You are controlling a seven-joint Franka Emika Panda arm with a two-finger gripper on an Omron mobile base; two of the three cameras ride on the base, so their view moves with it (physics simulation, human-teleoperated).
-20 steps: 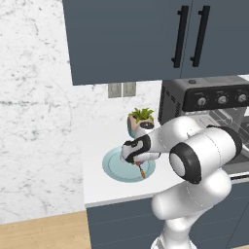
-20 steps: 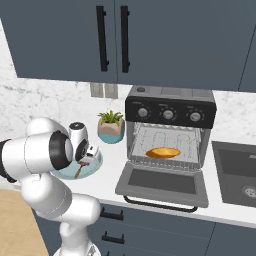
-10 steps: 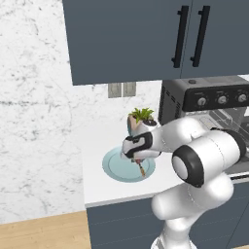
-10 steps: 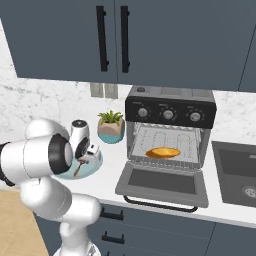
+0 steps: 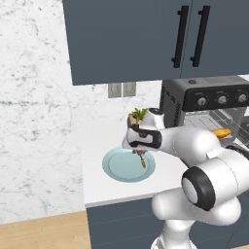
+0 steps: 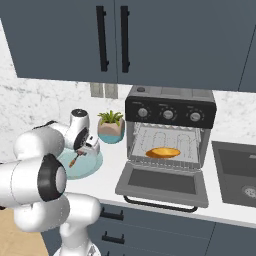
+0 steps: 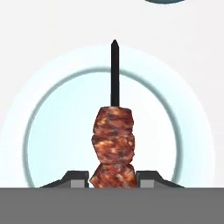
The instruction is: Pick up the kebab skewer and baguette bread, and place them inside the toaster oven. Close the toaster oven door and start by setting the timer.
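The gripper (image 7: 113, 179) is closed on the kebab skewer (image 7: 113, 146), with the two finger tips pressing the lowest meat chunk from both sides, and the thin dark stick points away from the hand over the pale blue plate (image 7: 183, 131). In the left base view the kebab skewer (image 5: 142, 158) hangs from the gripper (image 5: 140, 151) just above the plate (image 5: 119, 168), which lies on the white counter (image 5: 97, 180) near a small potted plant (image 5: 136, 116). The toaster oven (image 6: 170, 127) stands to the right of the plate, its door (image 6: 162, 185) is dropped open and flat, and the baguette bread (image 6: 162, 152) lies on the wire rack inside
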